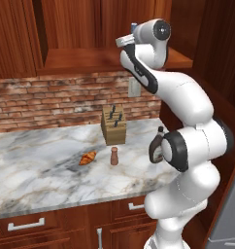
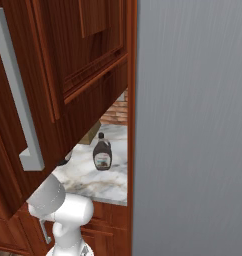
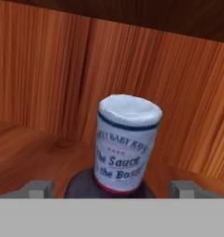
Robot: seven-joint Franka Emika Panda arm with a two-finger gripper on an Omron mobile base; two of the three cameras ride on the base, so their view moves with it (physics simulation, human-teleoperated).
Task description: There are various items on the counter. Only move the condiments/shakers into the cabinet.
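A dark-blue bottle (image 3: 125, 143) with a white cap and a printed neck label stands upright on the cabinet shelf (image 3: 26, 148). My gripper (image 3: 113, 189) is open, and its fingertips (image 3: 40, 189) sit wide apart on either side of the bottle without touching it. From the left base camera the arm reaches up into the cabinet (image 1: 85, 58), and a bit of the blue bottle (image 1: 134, 26) shows behind the hand. On the counter (image 1: 37, 160) stand a short brown shaker (image 1: 114, 155) and a dark-brown black-capped bottle (image 2: 102, 152), which the elbow partly hides (image 1: 159, 141).
An orange croissant (image 1: 88, 157) lies left of the shaker. A tan knife block (image 1: 113, 124) stands at the brick back wall. A cabinet door (image 2: 53, 90) and a grey panel (image 2: 193, 125) take up most of the right base view. Drawers (image 1: 27, 224) run under the counter.
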